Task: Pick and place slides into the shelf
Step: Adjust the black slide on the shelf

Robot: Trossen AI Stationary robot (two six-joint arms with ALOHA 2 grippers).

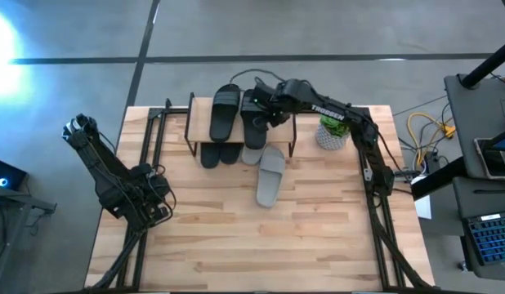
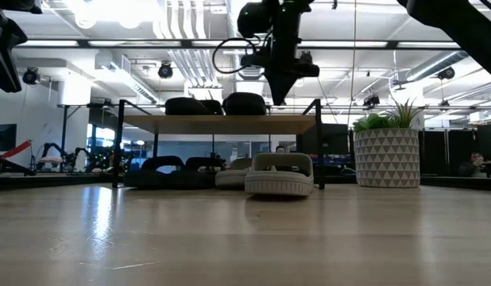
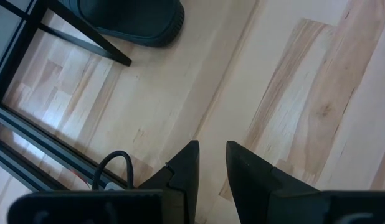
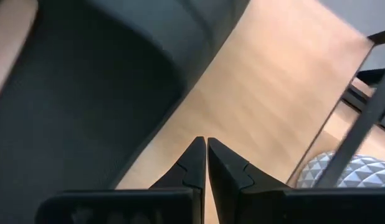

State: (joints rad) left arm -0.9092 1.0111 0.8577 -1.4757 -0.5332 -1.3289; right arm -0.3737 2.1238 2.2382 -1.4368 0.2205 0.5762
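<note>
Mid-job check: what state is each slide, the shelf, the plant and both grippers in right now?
Black slides and: lying on the shelf top.
Black slides: on the table under the shelf.
Grey slide: on the table, in front of the shelf.
Second grey slide: partly under the shelf.
Shelf: upright.
Plant: upright.
Right gripper: shut, empty, above the shelf.
Left gripper: slightly open, empty.

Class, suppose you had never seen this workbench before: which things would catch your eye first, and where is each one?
First, the small shelf at the table's far edge, with two black slides on its top board and more tucked beneath. Above the top board hangs the right gripper, shut and empty. In front of the shelf a pale grey-green slide lies on the table beside its mate, and a potted plant stands beside the shelf.
</note>
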